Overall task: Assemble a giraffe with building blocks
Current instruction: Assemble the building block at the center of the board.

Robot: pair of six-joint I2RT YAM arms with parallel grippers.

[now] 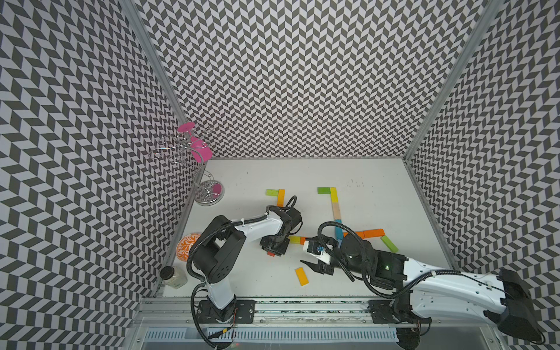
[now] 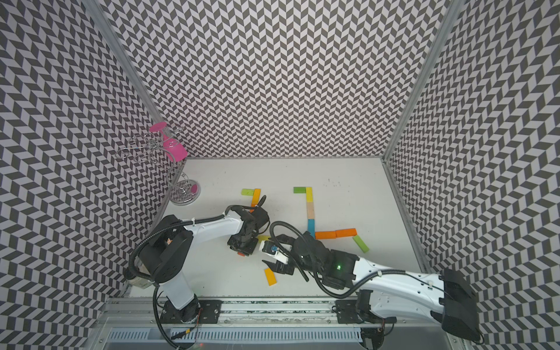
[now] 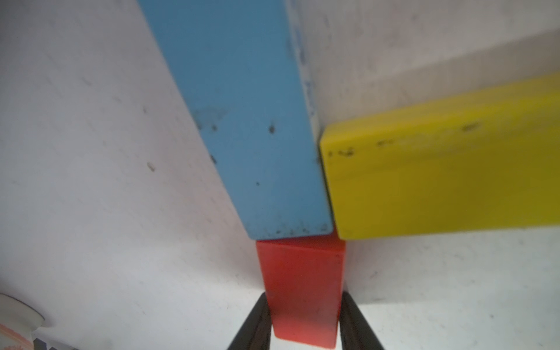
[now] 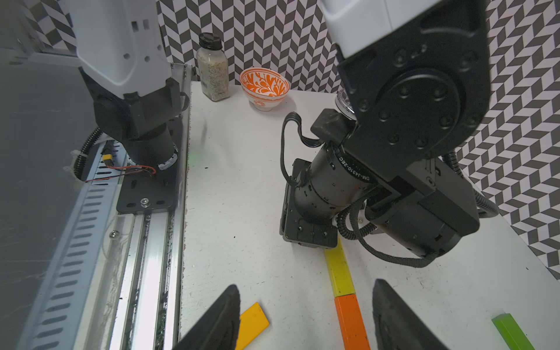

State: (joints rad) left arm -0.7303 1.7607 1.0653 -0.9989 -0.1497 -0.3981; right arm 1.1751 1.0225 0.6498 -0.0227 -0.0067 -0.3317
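Left gripper (image 3: pixel 304 303) of mine points down at the table. Its two black fingers (image 3: pixel 257 321) stand close against both sides of the red block (image 3: pixel 301 266); if they press it or only touch it, I cannot tell. The far end of the red block meets the end of a blue block (image 3: pixel 251 121) and the corner of the yellow block (image 3: pixel 439 175).

The yellow block joins an orange block (image 4: pixel 351 324) end to end. My right gripper (image 4: pixel 306 285) hovers over this row, jaws wide apart and holding nothing. Just beside it an amber block (image 1: pixel 301 276) lies alone. Around that block the white table (image 1: pixel 260 285) is bare up to the front rail (image 1: pixel 303 306).

Farther back, a tan block (image 1: pixel 336 210) sits in a straight column of blocks.

A patterned bowl (image 4: pixel 264 86) and a spice jar (image 4: pixel 213 68) stand at the table edge near my left arm's base.

In both top views my left wrist covers nearly all of the red and blue blocks. My right arm hides where the row meets the column.
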